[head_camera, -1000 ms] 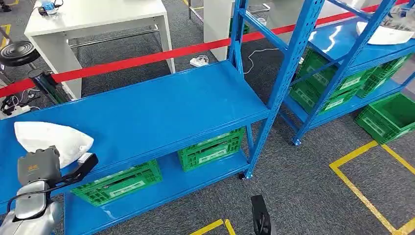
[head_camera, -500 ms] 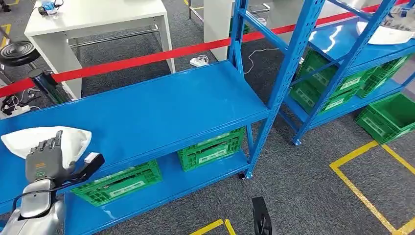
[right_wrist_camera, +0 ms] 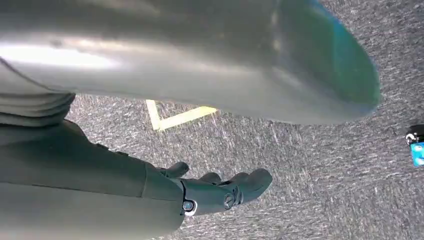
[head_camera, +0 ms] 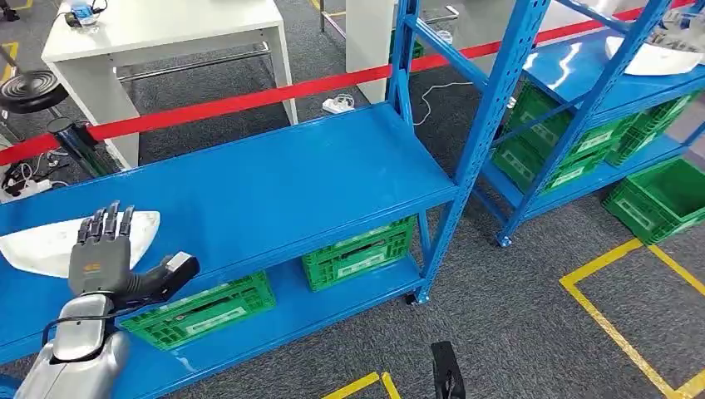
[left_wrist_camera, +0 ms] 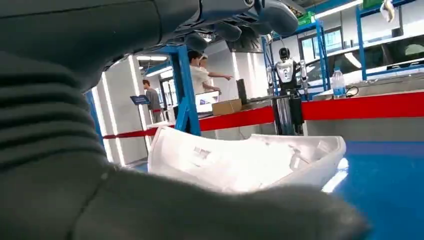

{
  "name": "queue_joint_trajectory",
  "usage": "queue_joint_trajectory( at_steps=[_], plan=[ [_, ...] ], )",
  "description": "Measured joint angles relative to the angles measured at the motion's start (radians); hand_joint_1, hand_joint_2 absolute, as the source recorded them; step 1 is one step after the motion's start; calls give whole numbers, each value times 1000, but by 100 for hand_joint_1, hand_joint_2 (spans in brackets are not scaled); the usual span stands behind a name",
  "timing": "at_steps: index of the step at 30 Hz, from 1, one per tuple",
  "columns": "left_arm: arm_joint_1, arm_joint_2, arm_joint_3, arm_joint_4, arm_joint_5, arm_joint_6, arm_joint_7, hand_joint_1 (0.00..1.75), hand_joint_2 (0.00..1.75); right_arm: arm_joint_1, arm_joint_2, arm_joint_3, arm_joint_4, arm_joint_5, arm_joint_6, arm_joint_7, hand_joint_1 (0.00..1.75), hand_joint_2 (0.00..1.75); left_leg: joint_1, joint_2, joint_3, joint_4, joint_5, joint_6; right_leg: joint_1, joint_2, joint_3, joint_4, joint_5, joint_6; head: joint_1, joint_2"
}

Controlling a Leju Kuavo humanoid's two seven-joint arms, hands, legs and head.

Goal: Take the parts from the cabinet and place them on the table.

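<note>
A white shell-shaped part (head_camera: 41, 246) lies on the left end of the blue cabinet shelf (head_camera: 274, 187). My left hand (head_camera: 104, 256) hovers at the part's near right edge, fingers spread straight over it and thumb out to the right, holding nothing. In the left wrist view the part (left_wrist_camera: 250, 162) sits just ahead of the palm, between the fingers (left_wrist_camera: 235, 22) and the thumb (left_wrist_camera: 210, 210). My right hand (right_wrist_camera: 220, 192) hangs beside my body over the grey carpet, holding nothing. A second white part (head_camera: 657, 58) lies on the far right rack.
Green crates (head_camera: 357, 252) stand on the shelf below. Blue uprights (head_camera: 490, 125) rise at the shelf's right end. Red barrier tape (head_camera: 233, 101) runs behind the cabinet, with a white table (head_camera: 166, 29) beyond. Yellow lines (head_camera: 615, 328) mark the floor.
My left hand moved forward and to the right and straightened its fingers over the part. The white part shifted left and now lies flatter on the shelf.
</note>
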Motion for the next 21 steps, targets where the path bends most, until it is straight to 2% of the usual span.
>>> queue_joint_trajectory(
  at_steps=[12, 14, 15, 18, 21],
  plan=[
    [0, -10, 0, 0, 0, 9, 6, 0, 0, 0, 0, 0, 0, -2, 0, 0, 0, 0, 0, 0, 1, 0, 0, 0, 0, 0, 0, 0, 0, 0, 0, 0],
    [0, -13, 0, 0, 0, 9, 24, 0, 0, 0, 0, 0, 0, -3, -1, 0, 0, 0, 0, 0, 1, 0, 0, 0, 0, 0, 0, 0, 0, 0, 0, 0],
    [0, -14, 0, 0, 0, 6, 41, 0, 175, 0, 0, -1, 0, -4, -3, 0, 0, 0, 0, 0, 1, 0, 0, 0, 0, 0, 0, 0, 0, 0, 0, 0],
    [1, -19, -19, 0, 0, -38, 123, 0, 175, 0, 0, -3, 0, -2, -5, 0, 0, 0, 0, 0, 0, 0, 0, 0, 0, 0, 0, 0, 0, 0, 0, 0],
    [1, -22, -33, 1, 0, -54, 134, 0, 175, -1, 0, -4, 0, 2, -5, 0, 0, 0, 0, 0, 0, 0, 0, 0, 0, 0, 0, 0, 0, 0, 0, 0]
  ],
)
